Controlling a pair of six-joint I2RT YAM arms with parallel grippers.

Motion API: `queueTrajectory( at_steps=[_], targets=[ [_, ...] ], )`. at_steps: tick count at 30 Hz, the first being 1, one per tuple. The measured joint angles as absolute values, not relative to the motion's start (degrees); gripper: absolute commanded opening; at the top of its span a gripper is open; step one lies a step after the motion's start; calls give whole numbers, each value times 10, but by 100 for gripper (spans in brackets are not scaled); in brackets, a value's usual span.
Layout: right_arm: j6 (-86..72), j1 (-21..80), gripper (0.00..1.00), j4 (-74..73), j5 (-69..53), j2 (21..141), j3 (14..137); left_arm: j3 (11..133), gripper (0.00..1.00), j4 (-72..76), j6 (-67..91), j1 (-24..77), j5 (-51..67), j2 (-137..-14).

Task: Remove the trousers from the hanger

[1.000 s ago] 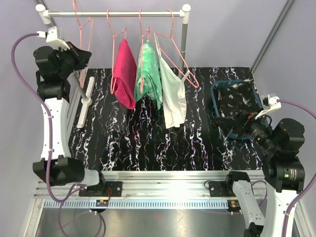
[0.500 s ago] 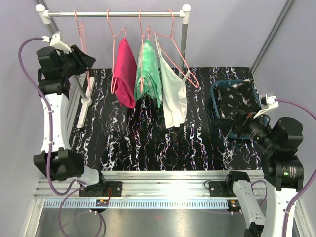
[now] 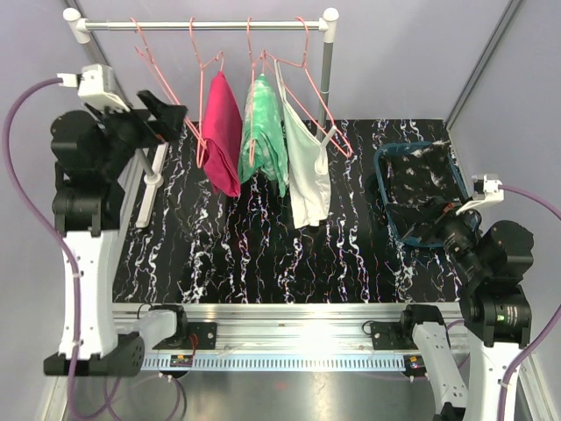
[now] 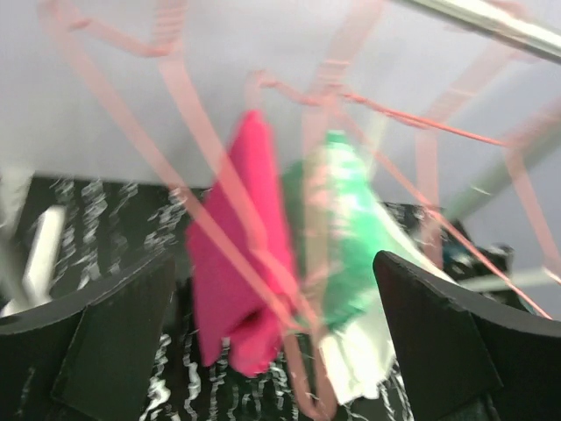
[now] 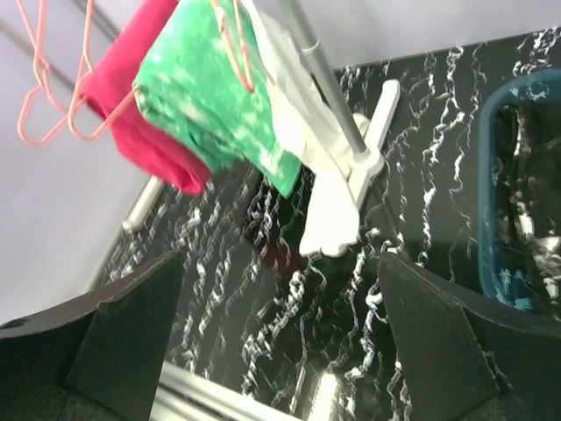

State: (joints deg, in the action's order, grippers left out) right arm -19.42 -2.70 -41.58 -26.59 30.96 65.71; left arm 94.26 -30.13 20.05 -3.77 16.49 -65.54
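Hanging place: a magenta garment (image 3: 223,132) is folded over a pink hanger on the rail (image 3: 210,25), clear of the table (image 3: 263,254); a green patterned garment (image 3: 263,132) hangs folded just beside it. The views do not settle which of the two is the trousers.
Further along the rail: a white camisole (image 3: 308,167) on its own hanger, next to the green piece and nearest the grey post (image 3: 326,70).
In the way: an empty pink hanger (image 3: 147,54) slants between the left gripper (image 3: 169,112) and the magenta garment. Whether the claw touches it cannot be told.
Left claw: raised to garment height, fingers spread wide, nothing between them.
Right claw: the right gripper (image 5: 289,351) is well above the blue bin (image 3: 381,171), spread wide and holding nothing.
Bin: on the table's right side, dark cloth inside, well apart from the rack.
Left wrist only: blurred, with the empty hanger's wire crossing in front of the magenta fold.
Right wrist only: the rack's white foot (image 5: 337,206) on the table, with green overlapping magenta.
Top view only: both arms and the whole rail at once.
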Motion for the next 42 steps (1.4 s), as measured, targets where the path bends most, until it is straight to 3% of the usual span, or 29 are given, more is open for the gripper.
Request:
queueTrajectory(
  at_steps=[7, 18, 21, 28, 33, 34, 35, 37, 42],
  targets=[
    [-272, -27, 99, -343, -245, 229, 567, 944, 99, -305, 160, 147, 40, -611],
    [-284, -27, 99, -354, -237, 225, 565, 971, 87, -322, 103, 180, -101, -763],
    [-283, -27, 100, -355, -236, 225, 565, 971, 76, -329, 95, 180, -125, -786],
    [-283, -27, 100, -359, -236, 225, 565, 972, 37, -329, 89, 180, -126, -792],
    [-282, -27, 99, -364, -236, 224, 565, 974, 34, -330, 88, 180, -124, -808],
    [-281, -27, 100, -364, -235, 224, 565, 974, 27, -329, 89, 180, -124, -811],
    [-281, -27, 99, -364, -235, 224, 565, 974, 11, -330, 91, 180, -123, -814],
    [-280, -27, 99, -364, -235, 224, 565, 975, 0, -332, 94, 181, -122, -818],
    [-276, -27, 100, -364, -234, 224, 565, 992, 0, -348, 97, 182, -120, -825]
  ],
)
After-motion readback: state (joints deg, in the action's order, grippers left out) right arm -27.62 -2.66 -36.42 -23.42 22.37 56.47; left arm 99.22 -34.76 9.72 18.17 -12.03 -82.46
